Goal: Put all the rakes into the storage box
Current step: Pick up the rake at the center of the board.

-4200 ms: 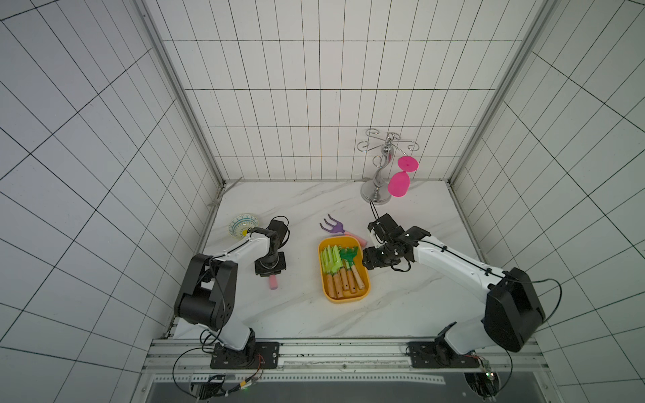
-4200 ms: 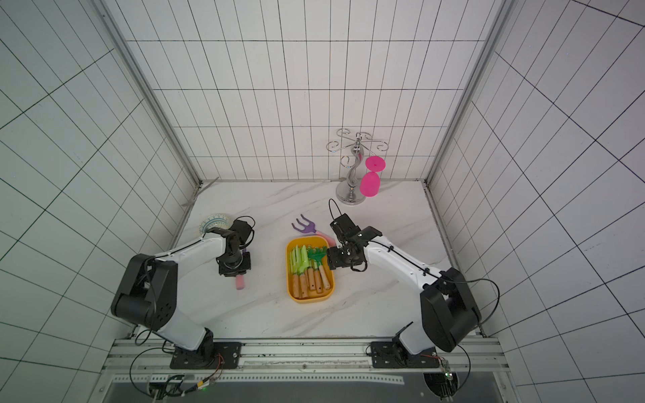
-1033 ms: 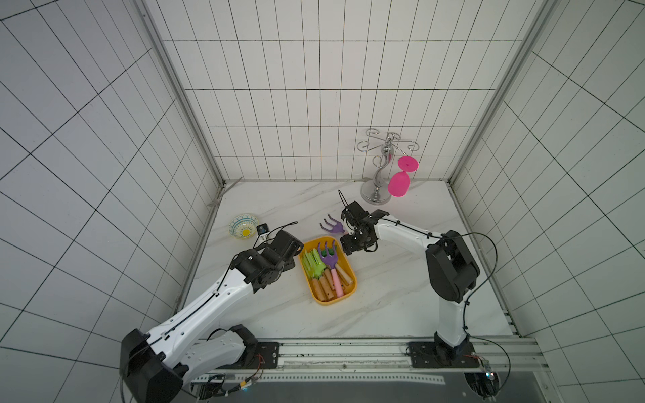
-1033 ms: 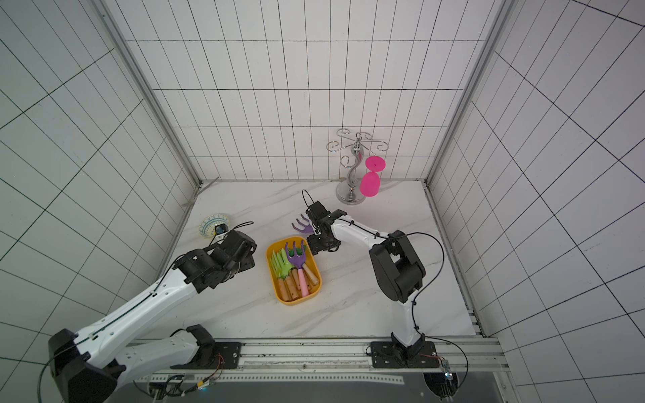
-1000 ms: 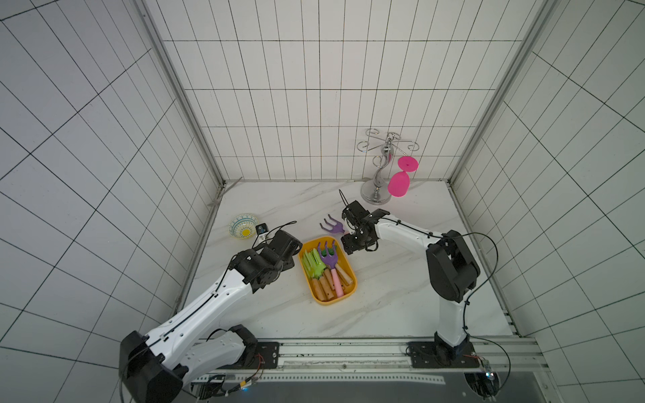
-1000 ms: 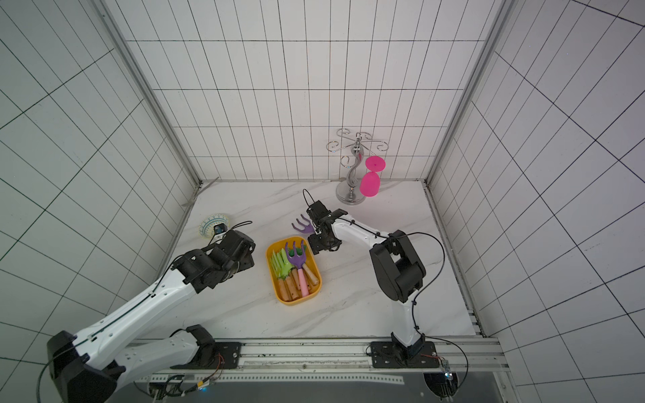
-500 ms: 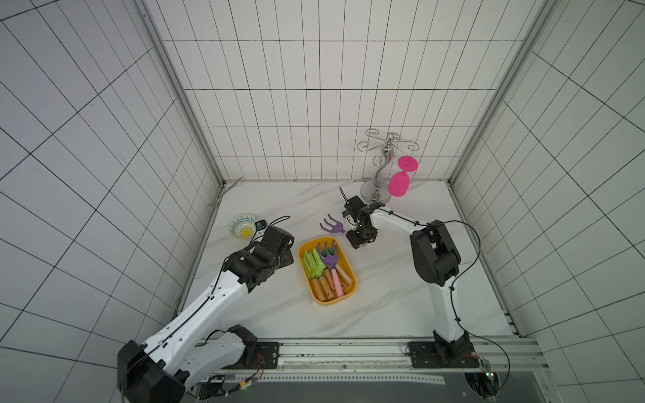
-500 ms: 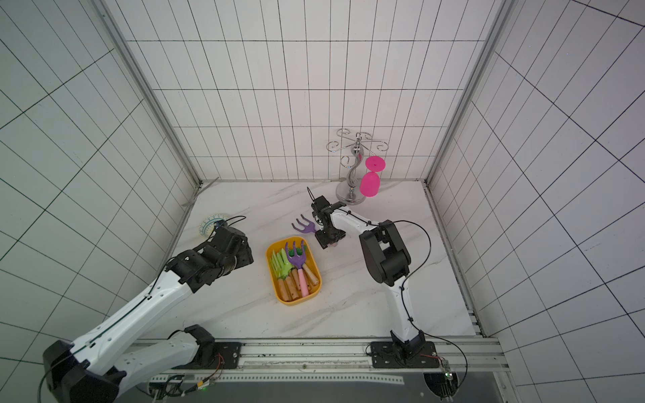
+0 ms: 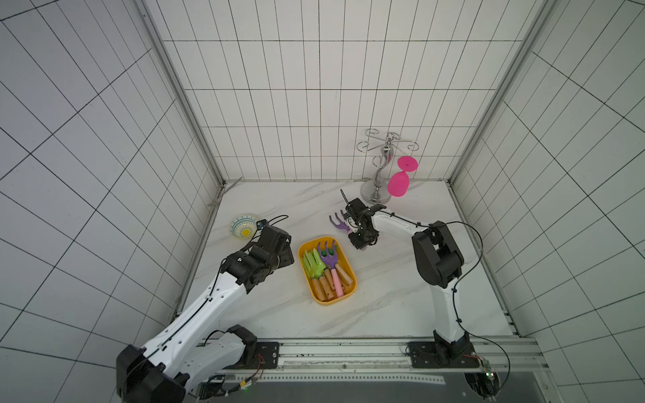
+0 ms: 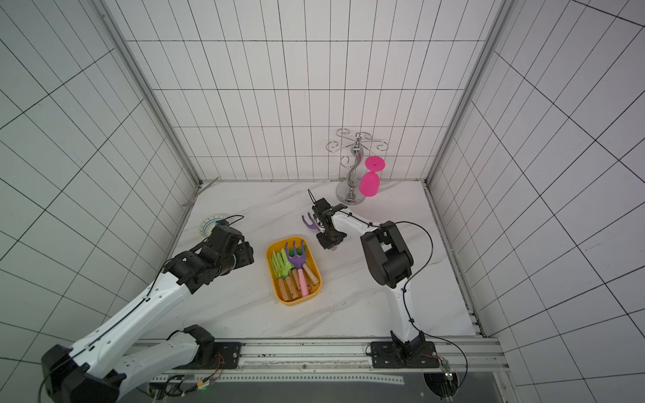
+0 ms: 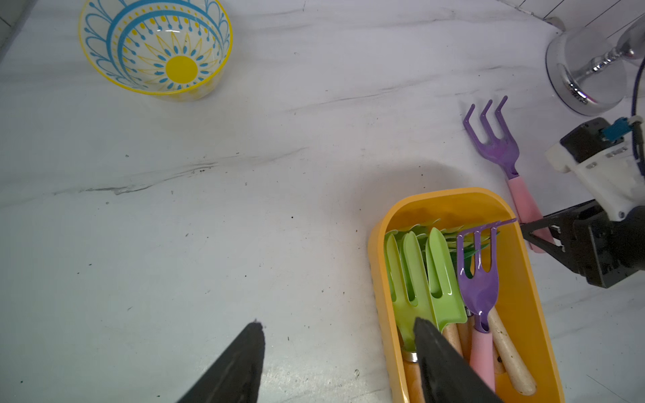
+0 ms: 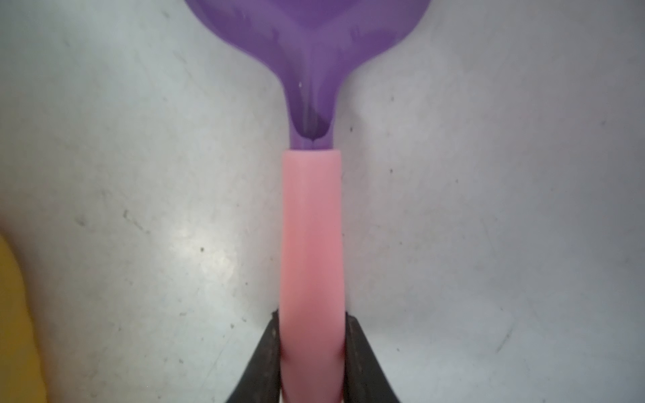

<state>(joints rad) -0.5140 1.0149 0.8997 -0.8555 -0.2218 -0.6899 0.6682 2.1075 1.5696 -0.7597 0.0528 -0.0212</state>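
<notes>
Since a second ago, the right fingers (image 12: 268, 349) have been closed onto the pink handle of the rake (image 12: 310, 226). Its purple three-tined head is seen on the tabletop (image 9: 384, 296), mid-frame, just upper right of the storage box (image 9: 328, 302). Green and purple hand tools are contained there. Left fingers (image 11: 241, 363) are spread wide, empty.

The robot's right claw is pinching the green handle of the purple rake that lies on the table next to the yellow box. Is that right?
Almost. The handle is pink, not green. In the right wrist view the right gripper pinches the pink handle of the purple rake, which lies on the table next to the yellow box.
</notes>
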